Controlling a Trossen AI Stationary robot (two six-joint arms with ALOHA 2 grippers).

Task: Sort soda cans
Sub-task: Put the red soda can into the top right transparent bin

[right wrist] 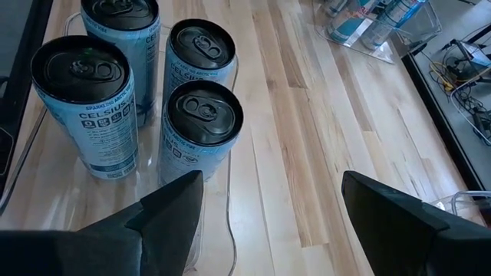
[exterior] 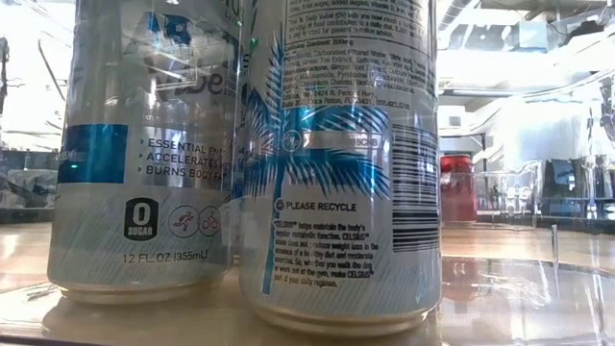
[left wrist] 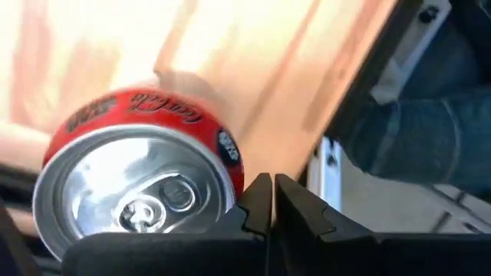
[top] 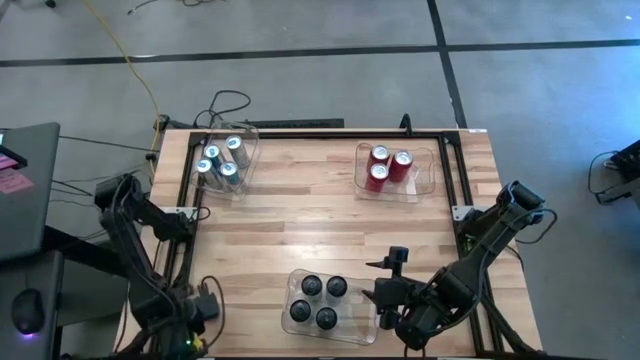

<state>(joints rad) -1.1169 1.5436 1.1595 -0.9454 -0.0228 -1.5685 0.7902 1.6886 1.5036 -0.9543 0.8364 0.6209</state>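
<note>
1. Sorting looks nearly done: four silver-blue cans [top: 222, 160] sit in the far-left bin [top: 248, 135], four dark-topped cans [top: 322, 300] in the near bin [top: 296, 320], and only three red cans [top: 388, 165] in the far-right bin [top: 425, 175].
2. Fourth red can [left wrist: 138, 180] stands upright right by the left pincer [left wrist: 272, 203], which is clenched on nothing.
3. Left to do: move that can to the red bin.
4. Right pincer [right wrist: 268, 211] is released, empty, hovering beside the near bin.
5. Middle of the desk [top: 300, 220] is bare; cables trail off the far edge.
</note>
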